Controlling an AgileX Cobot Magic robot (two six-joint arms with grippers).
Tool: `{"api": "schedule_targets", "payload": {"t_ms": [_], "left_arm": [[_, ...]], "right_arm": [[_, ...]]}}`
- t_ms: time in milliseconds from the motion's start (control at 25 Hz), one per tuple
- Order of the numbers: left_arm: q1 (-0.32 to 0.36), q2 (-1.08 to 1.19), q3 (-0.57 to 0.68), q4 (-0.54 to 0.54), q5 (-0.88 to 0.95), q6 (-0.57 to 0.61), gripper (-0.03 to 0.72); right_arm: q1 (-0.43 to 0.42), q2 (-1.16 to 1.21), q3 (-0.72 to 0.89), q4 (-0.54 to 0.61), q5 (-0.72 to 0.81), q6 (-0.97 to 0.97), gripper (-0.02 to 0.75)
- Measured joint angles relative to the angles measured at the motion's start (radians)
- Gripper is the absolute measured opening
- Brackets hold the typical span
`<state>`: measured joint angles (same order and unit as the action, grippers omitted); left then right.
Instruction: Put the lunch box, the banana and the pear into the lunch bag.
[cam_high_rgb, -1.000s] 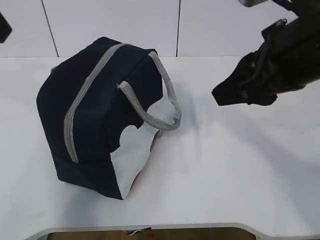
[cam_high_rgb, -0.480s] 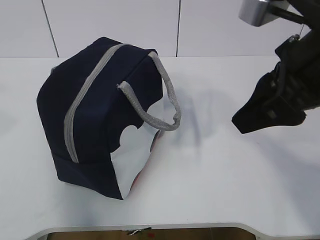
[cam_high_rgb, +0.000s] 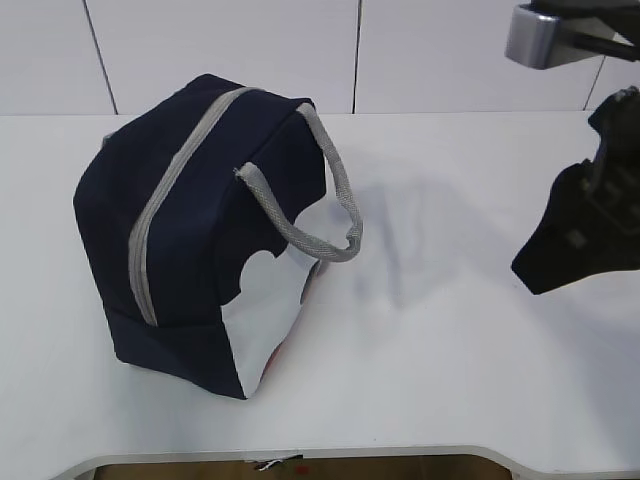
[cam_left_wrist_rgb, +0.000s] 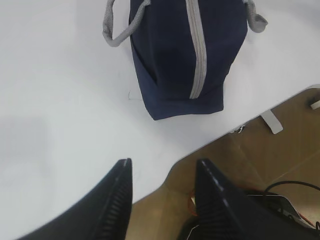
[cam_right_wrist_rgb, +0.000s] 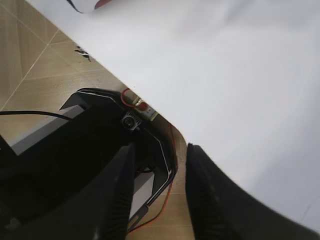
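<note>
R end effector (cam_high_rgb: 535, 272) pulled back, lunch bag (cam_high_rgb: 200, 240) zipped

lunch bag (cam_high_rgb: 190, 240): navy, grey zipper, white patch | table (cam_high_rgb: 450, 330): white | right tool (cam_high_rgb: 580, 245): black

A white counter (cam_high_rgb: 450, 350) carries the navy lunch bag (cam_high_rgb: 190, 240), which lies tipped on its left half, grey zipper closed, handles drooping.
</note>
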<state>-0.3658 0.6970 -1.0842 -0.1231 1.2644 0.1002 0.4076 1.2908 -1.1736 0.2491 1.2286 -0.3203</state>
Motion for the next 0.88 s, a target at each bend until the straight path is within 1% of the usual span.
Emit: {"api": "schedule_targets", "payload": {"t_ms": [440, 880], "left_arm": [[0.000, -0.190, 0.160, -0.025, 0.000, 0.000, 0.317], [0.000, -0.518, 0.258, -0.027, 0.004, 0.000, 0.317]], "right_arm": [[0.000, -0.168, 0.000, -0.077, 0.015, 0.070, 0.301], [0.000, -0.441, 0.000, -0.152, -0.052, 0.073, 0.302]]}}
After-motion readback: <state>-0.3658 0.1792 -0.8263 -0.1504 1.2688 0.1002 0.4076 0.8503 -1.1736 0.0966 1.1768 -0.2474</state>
